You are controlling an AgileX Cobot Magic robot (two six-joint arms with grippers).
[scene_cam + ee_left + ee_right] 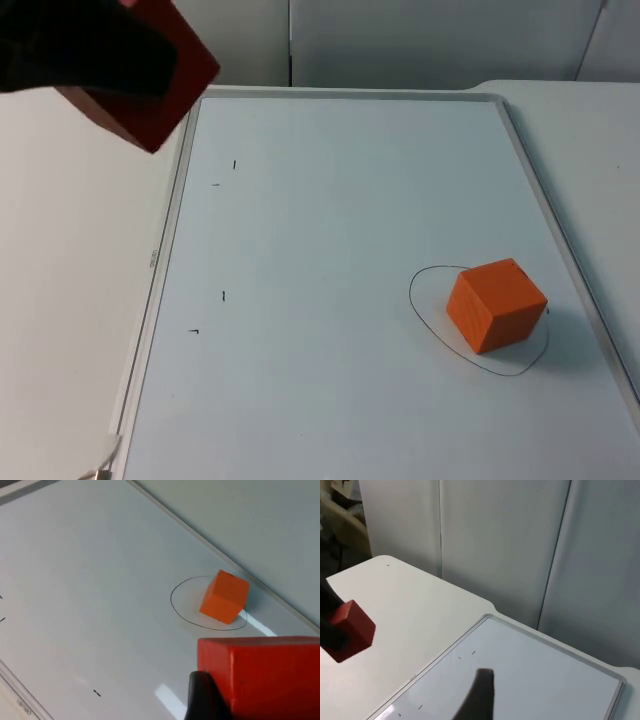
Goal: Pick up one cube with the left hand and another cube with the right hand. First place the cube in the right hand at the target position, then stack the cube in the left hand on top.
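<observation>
Held the red cube (150, 105) clamped in the left tool (105, 60), high over the far left corner of the whiteboard (330, 400). Found the orange cube (495, 305) already inside the drawn oval (425, 310) near the board's right edge, turned askew. Judged a skewed stack or a nudged base likely: smooth, hard, sharp-edged faces on a slick, glossy board. Noted the right tool (479, 700) waiting above the table; it was partly open and empty.

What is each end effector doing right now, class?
Left end effector: closed on the red cube, raised by the whiteboard's far left corner.
Right end effector: partly open and empty, still above the table.
</observation>
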